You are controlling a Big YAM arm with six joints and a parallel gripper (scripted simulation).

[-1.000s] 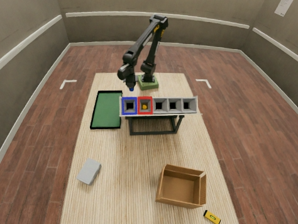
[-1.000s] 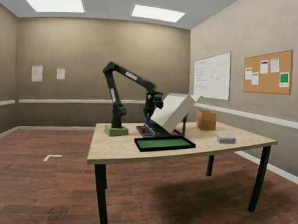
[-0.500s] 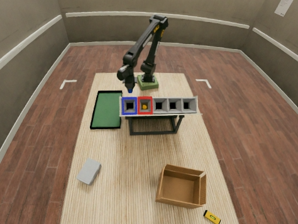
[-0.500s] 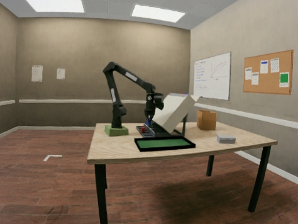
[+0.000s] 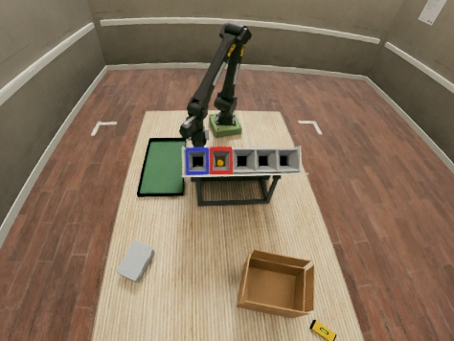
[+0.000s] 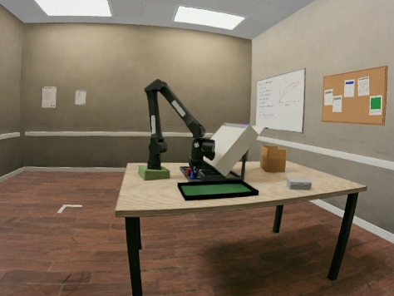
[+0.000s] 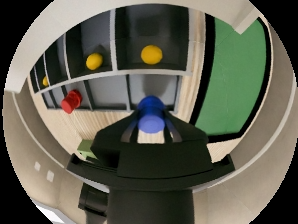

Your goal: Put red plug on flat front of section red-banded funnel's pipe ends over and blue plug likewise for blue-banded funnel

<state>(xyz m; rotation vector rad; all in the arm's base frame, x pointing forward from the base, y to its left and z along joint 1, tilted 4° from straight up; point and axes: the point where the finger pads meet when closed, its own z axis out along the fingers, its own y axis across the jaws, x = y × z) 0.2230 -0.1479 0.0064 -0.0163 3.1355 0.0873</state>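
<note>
My gripper (image 7: pixel 151 112) is shut on the blue plug (image 7: pixel 152 113). It hangs low behind the funnel row, over the flat front part of the end section next to the green tray; I cannot tell whether the plug touches it. That section holds a yellow marble (image 7: pixel 150 54), and the section beside it holds another (image 7: pixel 93 62). The red plug (image 7: pixel 71 102) stands on a flat front part further left. In the top view, the gripper (image 5: pixel 196 140) is just behind the blue-banded funnel (image 5: pixel 196 161). The red-banded funnel (image 5: pixel 220 160) has a yellow marble in its mouth.
The green tray (image 5: pixel 163 167) lies left of the funnel stand. A cardboard box (image 5: pixel 277 283), a grey block (image 5: pixel 135 261) and a yellow level (image 5: pixel 323 329) lie nearer the front of the table. The slanted cover (image 6: pixel 229 145) rises right beside the gripper.
</note>
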